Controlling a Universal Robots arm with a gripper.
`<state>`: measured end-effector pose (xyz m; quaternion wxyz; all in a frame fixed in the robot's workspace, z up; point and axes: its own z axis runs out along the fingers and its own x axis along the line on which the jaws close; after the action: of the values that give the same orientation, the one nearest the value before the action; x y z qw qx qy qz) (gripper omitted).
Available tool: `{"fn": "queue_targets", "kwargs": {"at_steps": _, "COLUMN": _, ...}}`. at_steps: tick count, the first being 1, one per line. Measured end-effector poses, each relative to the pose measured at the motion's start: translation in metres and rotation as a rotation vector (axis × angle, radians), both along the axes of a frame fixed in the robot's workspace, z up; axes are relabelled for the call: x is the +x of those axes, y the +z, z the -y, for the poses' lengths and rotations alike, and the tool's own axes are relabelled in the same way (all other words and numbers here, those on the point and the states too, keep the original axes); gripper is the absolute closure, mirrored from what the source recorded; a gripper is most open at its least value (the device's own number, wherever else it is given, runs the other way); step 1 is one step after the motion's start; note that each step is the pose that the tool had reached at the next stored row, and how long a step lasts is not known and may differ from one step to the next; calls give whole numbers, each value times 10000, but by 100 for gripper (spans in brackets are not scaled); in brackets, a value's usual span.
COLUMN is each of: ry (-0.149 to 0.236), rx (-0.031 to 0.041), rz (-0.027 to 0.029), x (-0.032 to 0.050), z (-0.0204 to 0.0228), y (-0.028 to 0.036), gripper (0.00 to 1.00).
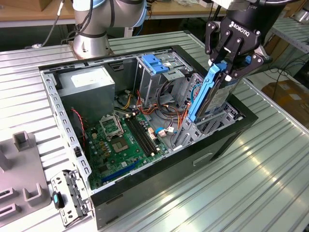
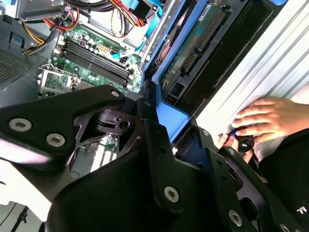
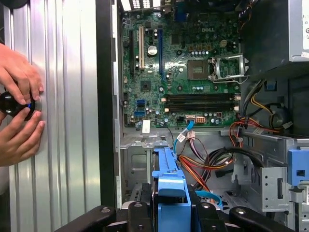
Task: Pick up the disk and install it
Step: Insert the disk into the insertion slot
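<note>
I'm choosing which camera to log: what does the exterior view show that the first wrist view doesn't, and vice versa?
Exterior view: the arm's silver base, and the flat silver-grey metal disk standing on edge over the black computer case, the black gripper's jaws shut on it. First wrist view: a person's hands on a black knob beside the case. Both: the green motherboard and the disk's blue rail.

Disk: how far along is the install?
Done: the disk is picked up, the jaws of the gripper shut on it. In hand: it stands tilted on edge, lower end at the drive cage inside the case. Left: not yet seated; most of it stands above the case.
</note>
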<state>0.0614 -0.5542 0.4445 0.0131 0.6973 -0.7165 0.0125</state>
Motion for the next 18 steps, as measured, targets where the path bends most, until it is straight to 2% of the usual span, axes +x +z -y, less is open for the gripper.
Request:
{"fn": "queue_targets", "kwargs": {"at_steps": 9, "ry": 0, "rx": 2, "rz": -2, "x": 0, "z": 1, "y": -18, "gripper": 63}}
{"fn": "queue_targets", "kwargs": {"at_steps": 18, "ry": 0, "rx": 1, "rz": -2, "x": 0, "z": 7, "y": -116, "gripper": 63}}
